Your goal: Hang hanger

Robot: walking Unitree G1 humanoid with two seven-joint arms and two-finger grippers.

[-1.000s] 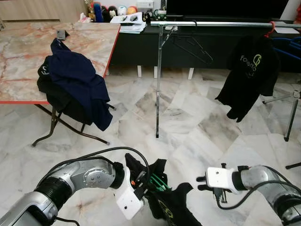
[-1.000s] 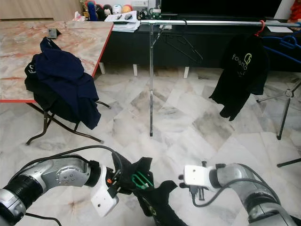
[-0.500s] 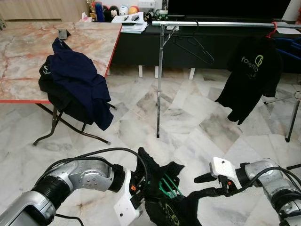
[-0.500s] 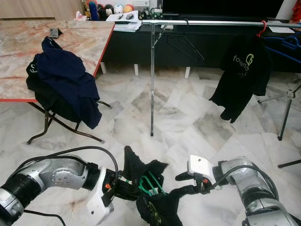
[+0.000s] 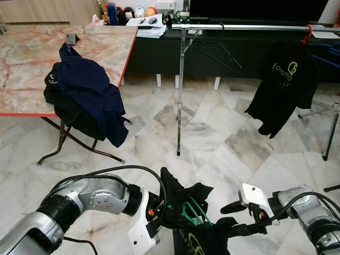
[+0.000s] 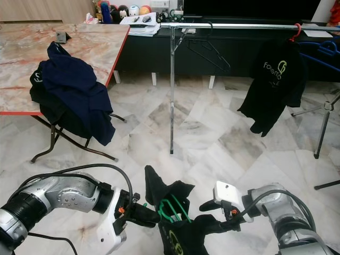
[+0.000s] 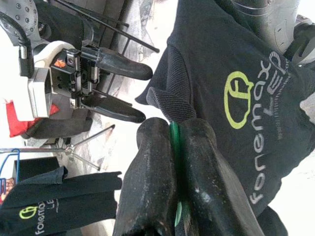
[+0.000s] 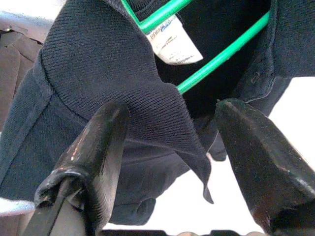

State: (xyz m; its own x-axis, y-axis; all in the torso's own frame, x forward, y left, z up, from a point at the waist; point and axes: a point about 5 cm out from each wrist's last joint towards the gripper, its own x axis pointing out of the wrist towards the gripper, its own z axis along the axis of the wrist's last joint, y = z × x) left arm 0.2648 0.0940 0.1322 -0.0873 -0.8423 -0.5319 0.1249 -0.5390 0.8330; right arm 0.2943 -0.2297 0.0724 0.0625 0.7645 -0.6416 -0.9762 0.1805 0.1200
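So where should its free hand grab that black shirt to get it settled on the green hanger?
Probably the collar. The left hand already pinches the green hanger, and the right hand is open, its fingers either side of a loose collar flap of the shirt. That ribbed edge sticks out and looks thin enough to pinch, so coming from the robot's right seems best.

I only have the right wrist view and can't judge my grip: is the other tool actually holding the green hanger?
Observer: Yes, the left tool is shut on the thin green wire hanger.
Operator: What does the black shirt look like from the front?
Observer: The black polo shirt carries a lime green logo.
Operator: Where is the rail?
Observer: The silver metal clothes rail stands ahead across the marble floor, with another black shirt hung at its right end.
Operator: My tool?
Observer: The right tool is open around the collar.
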